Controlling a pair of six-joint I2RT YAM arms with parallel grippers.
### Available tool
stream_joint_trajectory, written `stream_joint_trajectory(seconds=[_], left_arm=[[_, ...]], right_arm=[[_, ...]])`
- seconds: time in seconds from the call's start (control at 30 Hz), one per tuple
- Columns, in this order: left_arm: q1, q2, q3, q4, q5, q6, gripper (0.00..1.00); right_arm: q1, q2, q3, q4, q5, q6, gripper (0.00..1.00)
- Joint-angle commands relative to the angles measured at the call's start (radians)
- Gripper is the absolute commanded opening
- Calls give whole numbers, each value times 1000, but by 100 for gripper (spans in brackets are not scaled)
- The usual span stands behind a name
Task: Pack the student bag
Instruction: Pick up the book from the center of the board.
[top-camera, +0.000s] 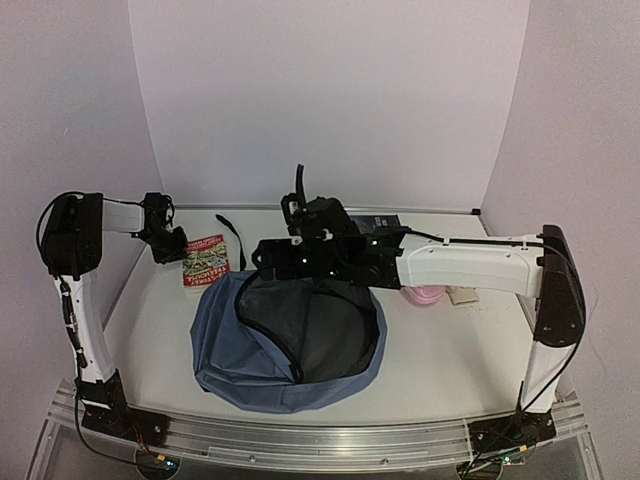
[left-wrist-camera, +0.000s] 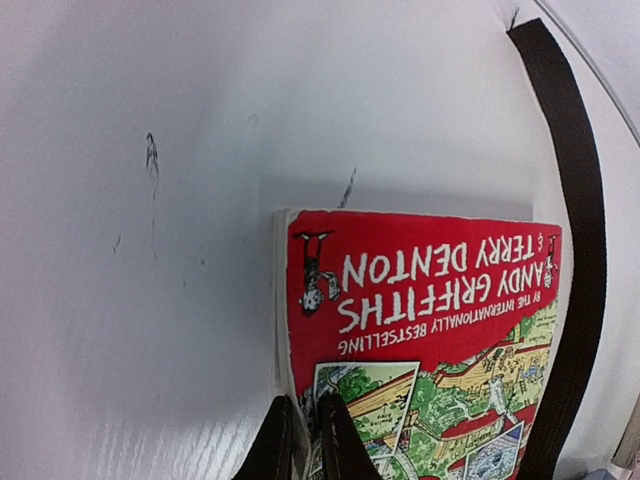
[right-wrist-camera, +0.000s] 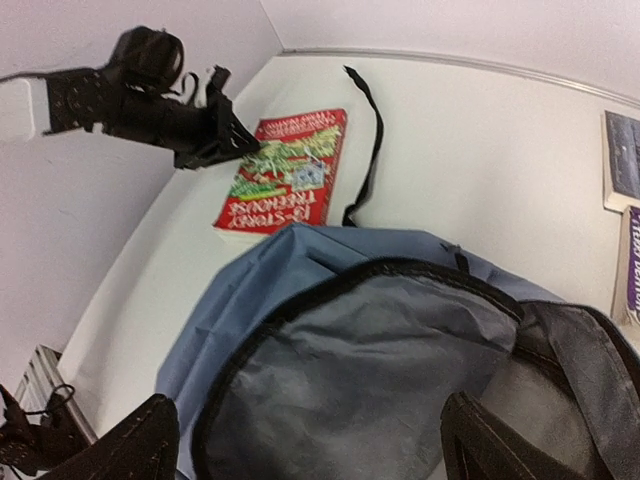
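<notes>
Pinching red book (left-wrist-camera: 430, 330), left tool (left-wrist-camera: 305, 405), bag (top-camera: 230, 360) open

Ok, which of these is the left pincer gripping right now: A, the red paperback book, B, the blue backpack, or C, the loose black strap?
A: the left pincer has its two fingers pinched together on an edge of the red book.

The student bag (top-camera: 230, 350) gapes open below; the right arm (top-camera: 470, 265) spans its far rim.
</notes>
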Motion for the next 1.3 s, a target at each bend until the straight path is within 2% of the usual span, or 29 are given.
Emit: stream_joint_trajectory(seconds=[0.0,0.33,0.6,0.77,0.97,1.2,1.27], left_arm=[[-53,-34,-146,-122,-32,-26,2],[-153,-148,-323,-60,-48,-89,1],[-166,-234,-351,-62,-47,-102,3],[-166,-289,-304,-117,-73,-107,16],[-166,-375,-315,-119,-61,-139,38],[-155,-394,-353,-78,-3,-182,54],[-137,-386,-376,-47,26,-206,55]], right_arm=[[-2,80,105,19,-62,-20,90],[-4,289,338,19,-143,-6,90],[-54,480,503,10,-257,33,81],[-80,585,610,-3,-279,-1,80],[-140,728,756,-14,-361,6,78],[-176,859,870,-23,-461,10,74],[-177,879,875,-25,-481,12,72]])
